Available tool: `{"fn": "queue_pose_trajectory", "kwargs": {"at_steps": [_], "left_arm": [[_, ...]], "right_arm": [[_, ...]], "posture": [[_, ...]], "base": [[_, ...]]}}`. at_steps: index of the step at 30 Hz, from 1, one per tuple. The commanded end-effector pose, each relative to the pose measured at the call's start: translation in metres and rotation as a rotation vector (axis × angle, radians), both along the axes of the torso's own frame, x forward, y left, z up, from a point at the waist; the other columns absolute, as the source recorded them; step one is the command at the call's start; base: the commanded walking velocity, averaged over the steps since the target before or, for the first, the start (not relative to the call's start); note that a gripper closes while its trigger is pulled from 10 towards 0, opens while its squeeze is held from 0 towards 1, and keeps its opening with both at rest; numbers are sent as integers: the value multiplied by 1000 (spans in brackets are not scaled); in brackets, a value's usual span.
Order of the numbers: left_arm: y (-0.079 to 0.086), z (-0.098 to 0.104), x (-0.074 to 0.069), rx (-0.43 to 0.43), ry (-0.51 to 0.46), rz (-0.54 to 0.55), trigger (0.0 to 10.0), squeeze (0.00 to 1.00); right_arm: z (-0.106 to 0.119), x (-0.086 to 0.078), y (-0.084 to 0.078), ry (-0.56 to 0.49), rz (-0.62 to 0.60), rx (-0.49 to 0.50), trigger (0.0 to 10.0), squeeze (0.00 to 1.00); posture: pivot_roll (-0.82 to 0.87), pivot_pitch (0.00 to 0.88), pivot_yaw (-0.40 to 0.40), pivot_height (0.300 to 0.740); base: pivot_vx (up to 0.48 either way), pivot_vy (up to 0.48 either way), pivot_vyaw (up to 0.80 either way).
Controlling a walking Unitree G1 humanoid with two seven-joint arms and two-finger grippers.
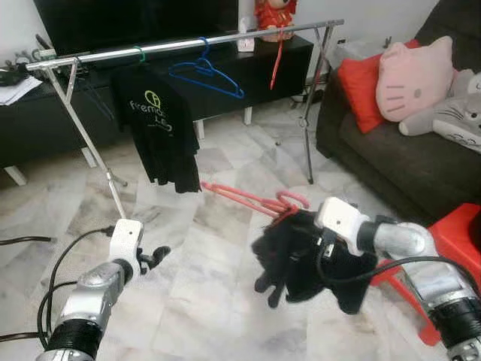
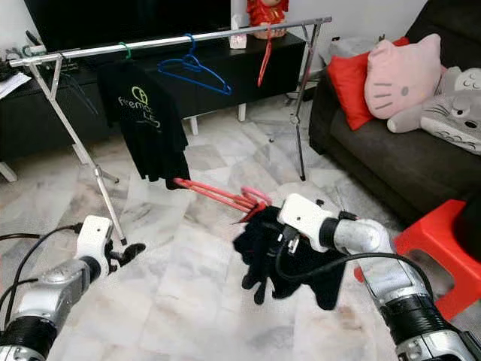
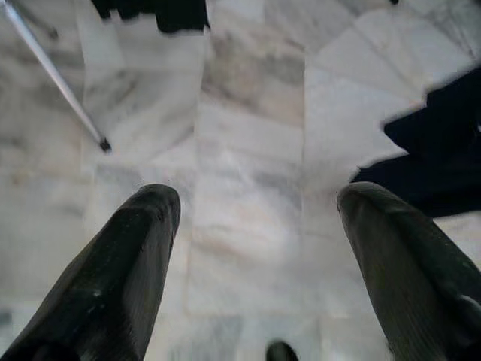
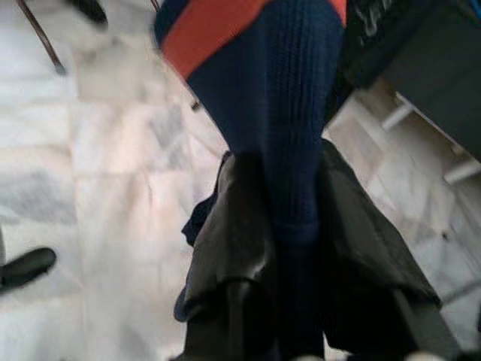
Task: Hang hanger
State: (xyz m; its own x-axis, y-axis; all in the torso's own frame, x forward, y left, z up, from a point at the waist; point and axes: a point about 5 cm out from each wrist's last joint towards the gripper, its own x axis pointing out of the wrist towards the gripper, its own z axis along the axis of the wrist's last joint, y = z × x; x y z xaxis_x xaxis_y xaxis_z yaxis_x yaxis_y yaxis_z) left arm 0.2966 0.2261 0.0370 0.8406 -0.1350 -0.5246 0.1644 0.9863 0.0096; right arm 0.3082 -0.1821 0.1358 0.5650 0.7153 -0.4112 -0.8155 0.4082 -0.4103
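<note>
Hanger (image 1: 252,198), pink-red plastic, is held out over the marble floor (image 1: 203,248) near the middle of the scene, its hook end at the right hand (image 2: 279,242) with a dark garment (image 1: 301,259) bunched around it. At the near left, the left hand (image 1: 154,258) hovers low over the floor with its two black fingers (image 3: 120,263) spread apart and holding nothing. Farther back, a metal clothes rail (image 1: 180,43) runs across the room; from left to right it carries a black printed T-shirt (image 1: 154,124) on a green hook, a bare blue hanger (image 1: 207,75), and a red hanger (image 1: 276,60). The right hand's fingers are pressed together on the garment and hanger, seen in the right wrist view as dark blue knit with an orange stripe (image 4: 225,30). At the far right stands a dark sofa (image 1: 391,158) with a red cushion (image 1: 361,86) and a pink cat-face pillow (image 1: 413,75); a red stool (image 1: 458,233) sits near the right arm.
</note>
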Motion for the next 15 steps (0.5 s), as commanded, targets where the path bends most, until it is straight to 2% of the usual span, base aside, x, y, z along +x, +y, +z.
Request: {"fn": "queue_pose_trajectory", "kwargs": {"at_steps": [1, 5, 8, 12, 13, 14, 15], "left_arm": [[-1, -9, -5, -19, 29, -9, 10000, 0], [-6, -16, -9, -72, 46, -33, 10000, 0], [-16, -19, -12, -155, 39, -103, 10000, 0], [-12, -20, -14, -187, 18, -107, 10000, 0], [-10, -20, -15, -201, 17, -101, 10000, 0], [-9, -20, -16, -209, 16, -97, 10000, 0], [-8, -20, -16, -222, 15, -99, 10000, 0]], "right_arm": [[13, 2, 5, -23, 51, 27, 0, 0], [17, 0, 9, -5, 107, 44, 0, 0], [23, -4, 17, 38, 197, 90, 0, 0], [23, -12, 26, 81, 284, 112, 0, 0], [22, -13, 29, 87, 300, 114, 1137, 0], [21, -14, 30, 92, 311, 115, 1137, 0], [21, -15, 32, 96, 323, 114, 4431, 0]], "posture": [[-151, 48, -13, 740], [-150, 50, -14, 740], [-147, 54, -18, 740], [-146, 50, -20, 740], [-145, 47, -22, 740], [-144, 46, -23, 740], [-144, 46, -23, 740]], "base": [[0, 0, 0], [0, 0, 0], [0, 0, 0], [0, 0, 0], [0, 0, 0], [0, 0, 0], [0, 0, 0]]}}
